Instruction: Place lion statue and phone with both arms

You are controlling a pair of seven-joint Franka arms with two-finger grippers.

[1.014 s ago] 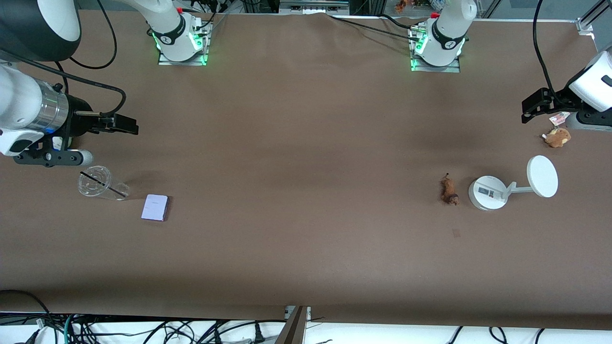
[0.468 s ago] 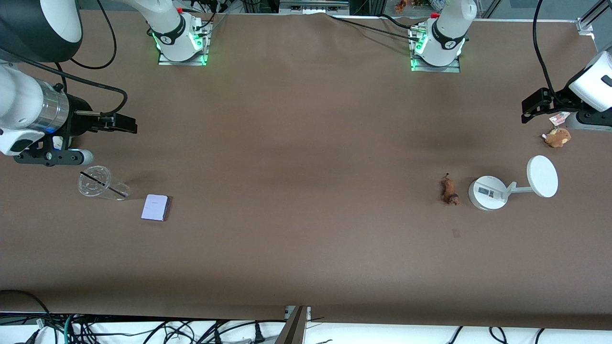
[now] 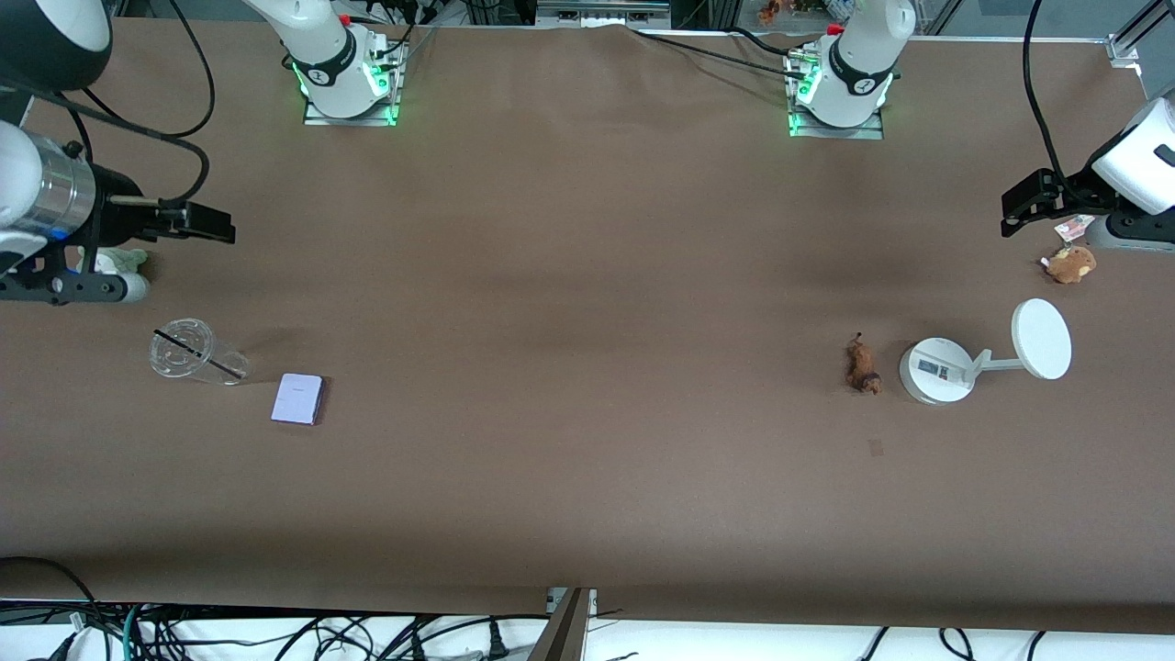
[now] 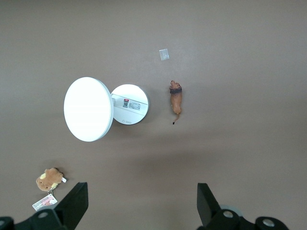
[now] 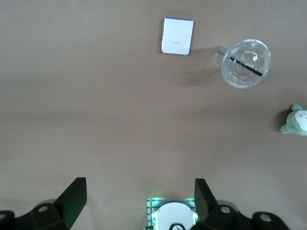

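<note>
The phone (image 3: 297,399), a flat pale lavender rectangle, lies on the table toward the right arm's end; it also shows in the right wrist view (image 5: 177,36). The lion statue (image 3: 862,365), small and brown-orange, lies toward the left arm's end beside a white stand; it also shows in the left wrist view (image 4: 175,99). My right gripper (image 5: 139,206) is open and empty, high over the table's right-arm end (image 3: 73,286). My left gripper (image 4: 142,206) is open and empty, high over the table's left-arm end (image 3: 1138,237).
A clear plastic cup (image 3: 195,353) with a black straw stands upright beside the phone. A white stand (image 3: 936,370) with a round disc (image 3: 1041,338) sits by the lion. A brown plush with a tag (image 3: 1069,263) and a green-white plush (image 3: 119,262) lie near the table's ends.
My right arm has moved outward toward its end of the table, uncovering the green-white plush under it. The left arm, phone and lion have not moved.
</note>
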